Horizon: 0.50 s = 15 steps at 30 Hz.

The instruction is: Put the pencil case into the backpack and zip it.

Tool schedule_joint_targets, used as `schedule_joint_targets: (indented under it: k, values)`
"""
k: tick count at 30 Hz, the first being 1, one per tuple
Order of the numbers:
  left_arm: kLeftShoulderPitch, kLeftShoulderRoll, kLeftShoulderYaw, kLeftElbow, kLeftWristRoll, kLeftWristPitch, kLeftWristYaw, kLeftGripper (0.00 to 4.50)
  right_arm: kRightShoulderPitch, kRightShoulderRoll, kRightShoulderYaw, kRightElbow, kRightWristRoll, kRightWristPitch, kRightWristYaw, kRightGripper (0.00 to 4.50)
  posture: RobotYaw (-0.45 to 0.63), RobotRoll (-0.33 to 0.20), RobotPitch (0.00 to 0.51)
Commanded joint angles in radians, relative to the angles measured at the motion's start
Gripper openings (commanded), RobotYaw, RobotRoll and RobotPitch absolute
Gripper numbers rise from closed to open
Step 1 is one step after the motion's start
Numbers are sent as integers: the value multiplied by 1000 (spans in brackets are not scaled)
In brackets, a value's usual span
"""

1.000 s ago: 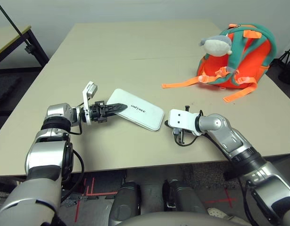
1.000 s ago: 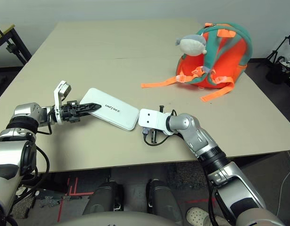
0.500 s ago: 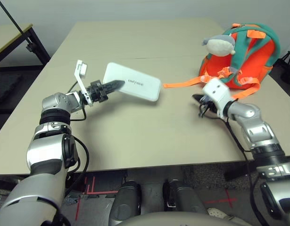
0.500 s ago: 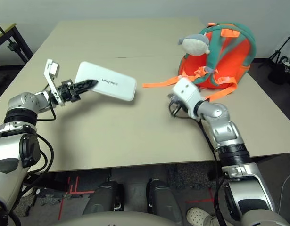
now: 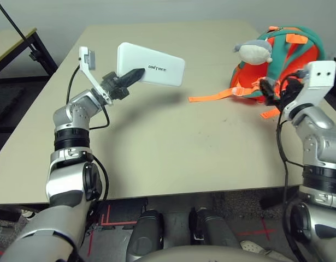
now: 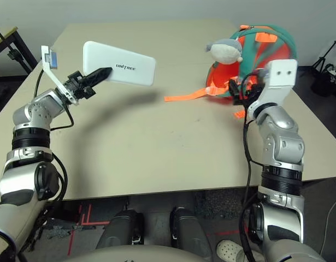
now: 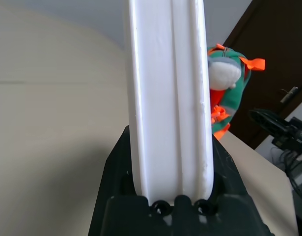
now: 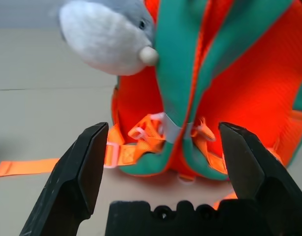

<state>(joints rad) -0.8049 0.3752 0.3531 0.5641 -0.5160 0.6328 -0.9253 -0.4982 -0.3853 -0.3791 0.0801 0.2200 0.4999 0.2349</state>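
L gripper (image 5: 136, 73) clamps flat white hard pencil case (image 5: 151, 65) by its end, aloft; may slip; R gripper (image 8: 163, 164) wide open, empty, near orange/teal backpack (image 5: 285, 60); could snag straps.

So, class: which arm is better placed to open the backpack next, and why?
The right. Its open gripper faces the backpack from close by with nothing in it, while the left gripper is across the table, shut on the raised case.
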Motion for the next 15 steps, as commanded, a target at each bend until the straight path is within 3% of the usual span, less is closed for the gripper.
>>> schedule_joint_targets:
  k: [1,15]
  values:
    - [7,-10,-4,-103,-50,20,19,1312,-55,1,-21,90,26,-34,-17,4500,136,0,55]
    - [48,-15,-9,-231,-109,46,80,1312,-354,-63,27,826,-40,-420,-1,4500,189,0,50]
